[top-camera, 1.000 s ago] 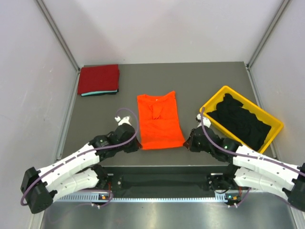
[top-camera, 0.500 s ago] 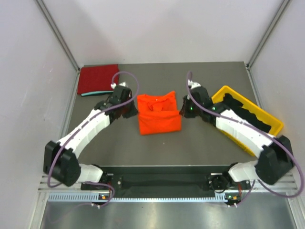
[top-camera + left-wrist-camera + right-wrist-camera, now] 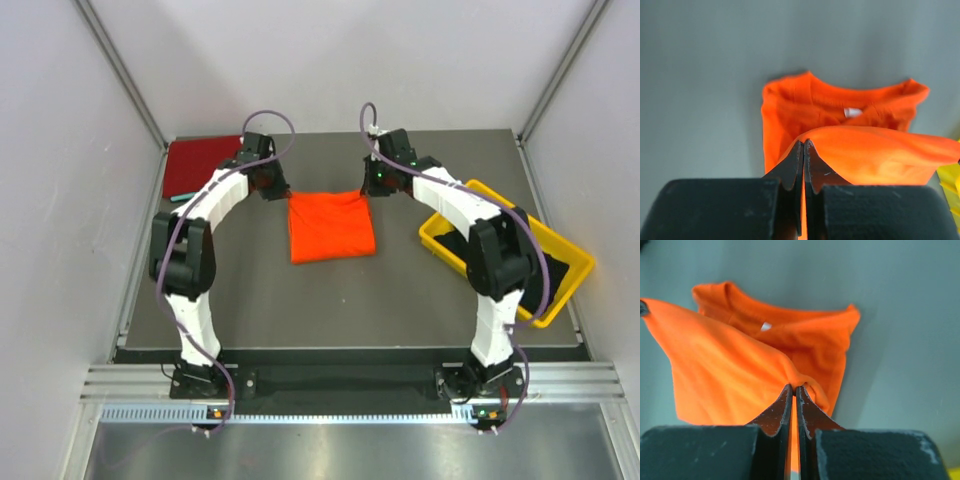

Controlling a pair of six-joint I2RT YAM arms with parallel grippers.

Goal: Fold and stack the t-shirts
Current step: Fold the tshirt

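Now: Orange Shirt Pinched at Far Corners

The left gripper (image 3: 804, 144) and right gripper (image 3: 794, 388) are each clamping shut on a lifted layer of the orange t-shirt (image 3: 330, 232). Doubled nearly square, it is lying at the centre of the table (image 3: 420, 300), neckline pointing to 12 o'clock, fold edge at 6. A small white label (image 3: 852, 112) is showing inside the neckline, unreadable. The claws are sitting at the shirt's 11 and 1 o'clock corners.

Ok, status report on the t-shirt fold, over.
Left gripper shut on orange t-shirt, right gripper too. Gripped edge doubled over, held above the collar end. Nothing in the way; dark red t-shirt and yellow bin sit clear to the sides.
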